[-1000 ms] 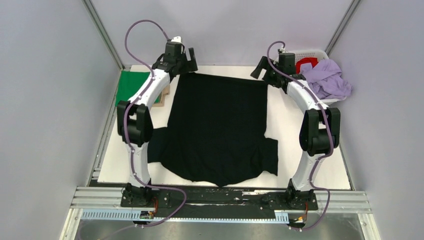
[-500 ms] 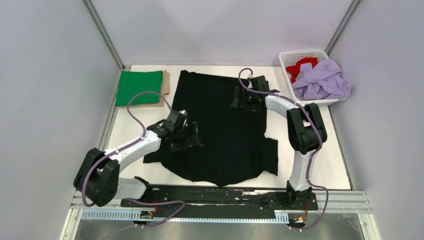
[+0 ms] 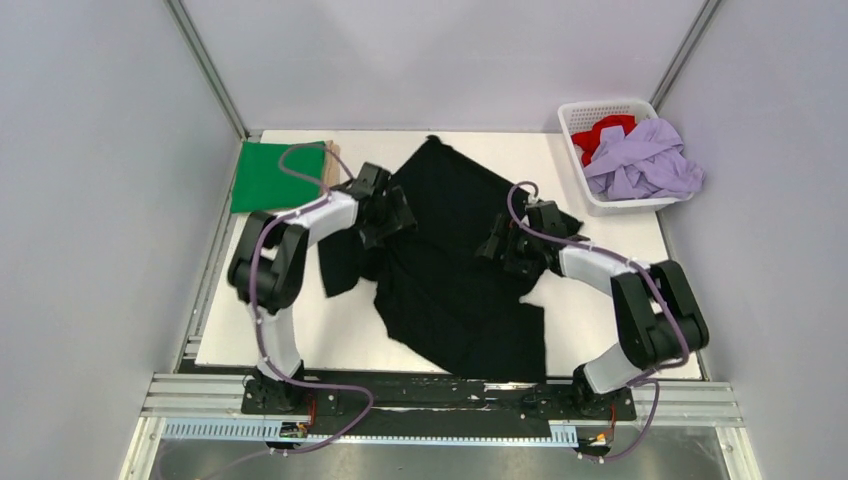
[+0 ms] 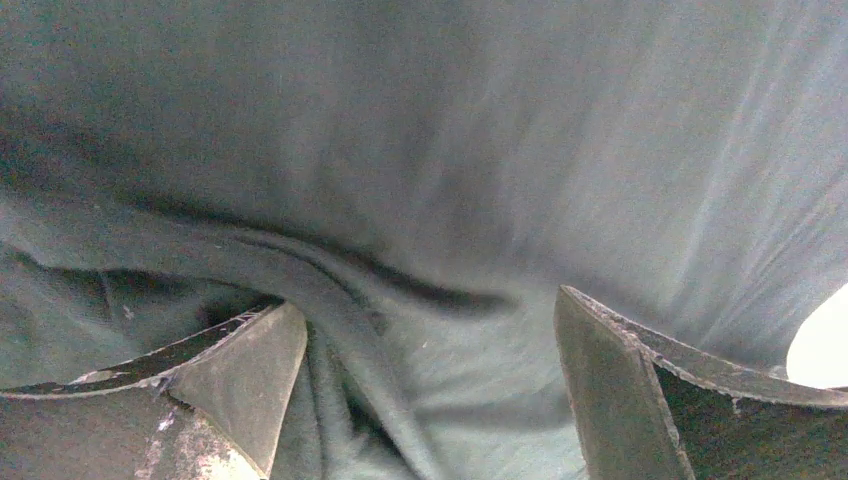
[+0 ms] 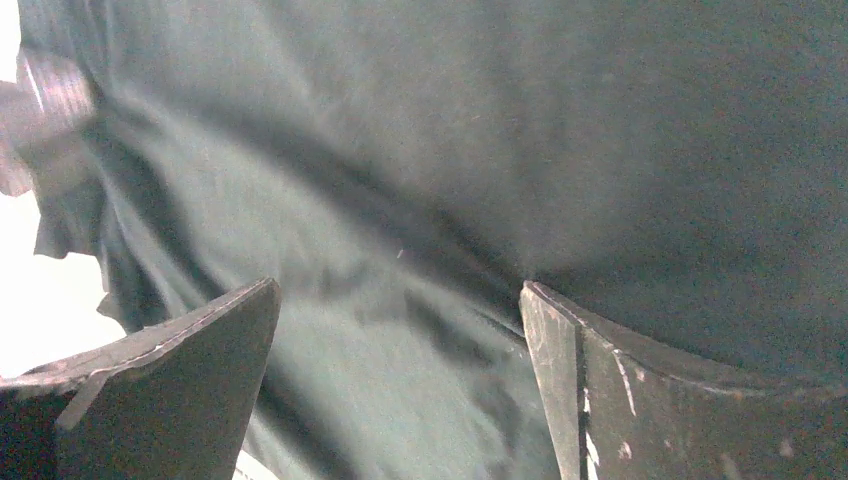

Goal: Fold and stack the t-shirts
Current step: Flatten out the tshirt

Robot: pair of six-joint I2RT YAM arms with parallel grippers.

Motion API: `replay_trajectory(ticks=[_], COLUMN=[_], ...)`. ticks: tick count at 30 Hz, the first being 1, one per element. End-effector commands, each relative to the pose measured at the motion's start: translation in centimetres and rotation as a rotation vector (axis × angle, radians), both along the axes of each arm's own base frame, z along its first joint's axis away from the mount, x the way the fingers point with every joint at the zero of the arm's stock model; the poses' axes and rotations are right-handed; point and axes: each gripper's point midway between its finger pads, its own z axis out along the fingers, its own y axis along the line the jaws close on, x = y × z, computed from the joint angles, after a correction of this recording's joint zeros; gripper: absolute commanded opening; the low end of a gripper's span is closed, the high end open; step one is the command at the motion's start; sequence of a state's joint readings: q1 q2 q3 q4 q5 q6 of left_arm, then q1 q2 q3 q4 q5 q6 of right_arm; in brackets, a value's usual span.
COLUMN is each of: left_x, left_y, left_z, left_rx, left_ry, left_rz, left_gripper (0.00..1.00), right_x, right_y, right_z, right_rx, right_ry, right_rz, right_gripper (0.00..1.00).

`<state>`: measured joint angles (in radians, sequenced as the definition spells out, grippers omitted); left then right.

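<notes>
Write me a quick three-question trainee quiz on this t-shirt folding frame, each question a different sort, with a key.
1. True or false: the black t-shirt lies folded in a neat rectangle.
2. Which one lies in the basket? A: the green t-shirt. B: the lilac t-shirt. C: the tan t-shirt.
3. Over the black t-shirt, do the left jaws and the right jaws stand open or shut?

Key
1. False: it lies skewed and rumpled, unfolded.
2. B.
3. Open, both of them.
</notes>
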<state>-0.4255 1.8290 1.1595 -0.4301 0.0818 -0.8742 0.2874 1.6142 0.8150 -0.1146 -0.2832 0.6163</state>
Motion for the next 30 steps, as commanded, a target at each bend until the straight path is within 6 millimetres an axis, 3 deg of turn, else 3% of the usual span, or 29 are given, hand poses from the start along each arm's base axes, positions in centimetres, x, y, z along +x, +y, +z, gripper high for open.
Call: replay_trajectory(ticks=[1, 2, 3, 4, 5, 6, 7, 8, 10, 11, 12, 13, 14, 15, 16, 17, 18, 19, 20, 21, 23, 27, 30], left_x=[8.0, 9.3, 12.5, 16.6, 16.4, 19.4, 19.3, 21.0, 20.7, 20.7, 19.7, 20.1, 18.5, 18.8, 17.1, 16.7, 15.4, 14.7, 13.6, 12.8, 10.9, 9.0, 7.4], left_y=[-0.9, -1.2, -2.5, -4.6, -4.9, -7.0, -7.3, -8.0, -7.3, -6.9, -5.4, -4.9, -3.2, -2.6, -1.8, -1.6, -1.2, -1.2, -1.0, -1.5, -2.0, -3.5, -2.6], left_z=[-5.0, -4.9, -4.7, -0.7, -4.0, -0.3, -2.3, 0.3, 0.3, 2.5, 0.9, 4.8, 2.7, 6.7, 5.5, 8.5, 7.5, 9.4, 8.4, 9.5, 7.9, 5.2, 1.5], left_rx=[0.045, 0.053, 0.044, -0.015, 0.000, -0.066, -0.061, -0.084, -0.037, -0.022, 0.048, 0.060, 0.127, 0.136, 0.157, 0.143, 0.151, 0.138, 0.141, 0.124, 0.099, 0.008, 0.033], left_ry=[0.000, -0.008, -0.030, -0.142, -0.060, -0.162, -0.118, -0.185, -0.174, -0.209, -0.180, -0.267, -0.221, -0.313, -0.274, -0.333, -0.306, -0.337, -0.318, -0.340, -0.311, -0.250, -0.151], left_rz=[0.025, 0.010, -0.005, -0.043, -0.061, -0.112, -0.134, -0.153, -0.169, -0.166, -0.164, -0.158, -0.142, -0.127, -0.130, -0.126, -0.133, -0.132, -0.139, -0.153, -0.183, -0.211, -0.203], left_gripper=[1.00, 1.00, 1.00, 1.00, 1.00, 1.00, 1.00, 1.00, 1.00, 1.00, 1.00, 1.00, 1.00, 1.00, 1.00, 1.00, 1.00, 1.00, 1.00, 1.00, 1.00, 1.00, 1.00], right_x=[-11.6, -13.4, -14.9, -16.2, -17.1, -17.8, -18.1, -18.0, -16.7, -15.7, -14.5, -13.5, -12.5, -11.6, -10.8, -10.0, -8.7, -7.9, -7.0, -6.2, -4.8, -2.5, -2.1], right_y=[2.0, 3.6, 5.3, 7.0, 8.7, 10.3, 11.7, 12.8, 14.0, 14.1, 14.0, 13.6, 13.1, 12.4, 11.8, 10.9, 9.7, 8.8, 7.6, 6.5, 4.3, 0.2, -2.2], right_z=[-2.9, -2.6, -2.2, -1.6, -1.1, -0.8, -0.4, -0.1, 0.6, 1.0, 1.4, 1.9, 2.5, 3.1, 3.6, 4.2, 4.5, 4.7, 4.7, 4.6, 4.0, 1.8, 0.6], right_rx=[0.001, 0.016, 0.041, 0.069, 0.092, 0.109, 0.119, 0.117, 0.106, 0.085, 0.059, 0.035, 0.016, 0.003, -0.008, -0.016, -0.022, -0.028, -0.031, -0.028, -0.018, -0.075, -0.075], right_ry=[0.285, 0.293, 0.297, 0.297, 0.292, 0.281, 0.262, 0.245, 0.195, 0.160, 0.130, 0.100, 0.074, 0.055, 0.034, 0.023, 0.014, 0.012, 0.020, 0.030, 0.063, 0.106, 0.151], right_rz=[0.133, 0.215, 0.299, 0.385, 0.465, 0.539, 0.601, 0.643, 0.669, 0.661, 0.644, 0.628, 0.609, 0.589, 0.570, 0.538, 0.488, 0.449, 0.398, 0.344, 0.249, 0.094, 0.014], right_gripper=[1.00, 1.00, 1.00, 1.00, 1.00, 1.00, 1.00, 1.00, 1.00, 1.00, 1.00, 1.00, 1.00, 1.00, 1.00, 1.00, 1.00, 1.00, 1.00, 1.00, 1.00, 1.00, 1.00])
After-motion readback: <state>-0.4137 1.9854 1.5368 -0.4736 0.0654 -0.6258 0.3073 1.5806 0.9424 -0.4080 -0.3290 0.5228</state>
